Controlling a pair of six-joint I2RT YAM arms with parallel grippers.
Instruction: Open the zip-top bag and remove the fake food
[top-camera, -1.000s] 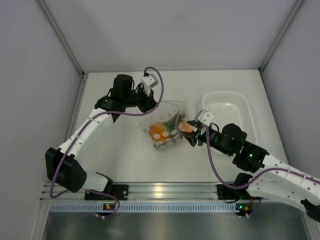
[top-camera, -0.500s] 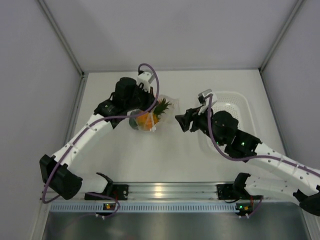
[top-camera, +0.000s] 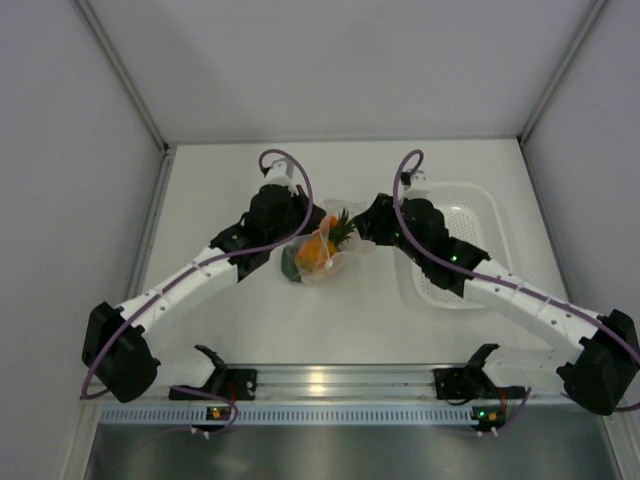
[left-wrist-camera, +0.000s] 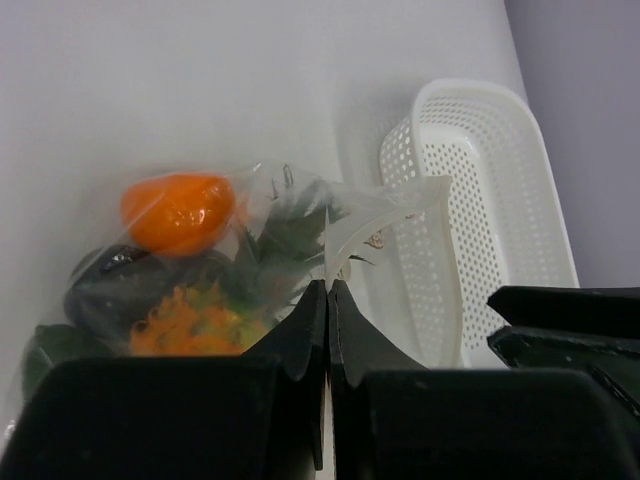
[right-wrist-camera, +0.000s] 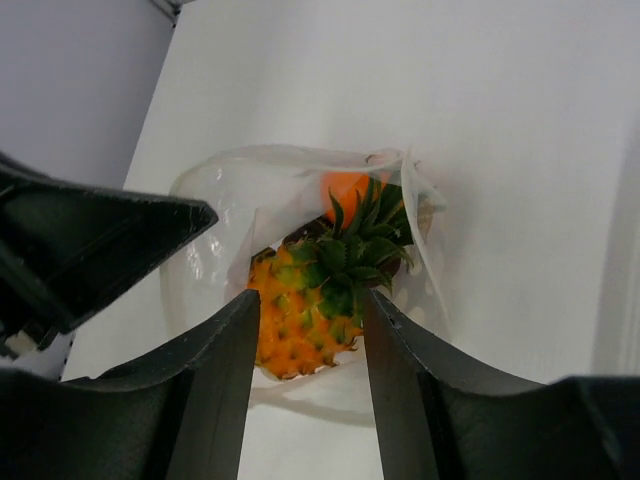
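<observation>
Left tool (left-wrist-camera: 328, 292) pinches zip-top bag (left-wrist-camera: 392, 205) veiling fake food (left-wrist-camera: 178, 212).

Lab test cell, bare grey walls (top-camera: 350, 70)

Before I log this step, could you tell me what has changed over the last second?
The left gripper, still pinching the clear crinkly zip-top bag, has bunched it and moved slightly right. The right gripper backed off, then returned open towards the orange-yellow toy pineapple inside. The white perforated basket stayed put.
</observation>
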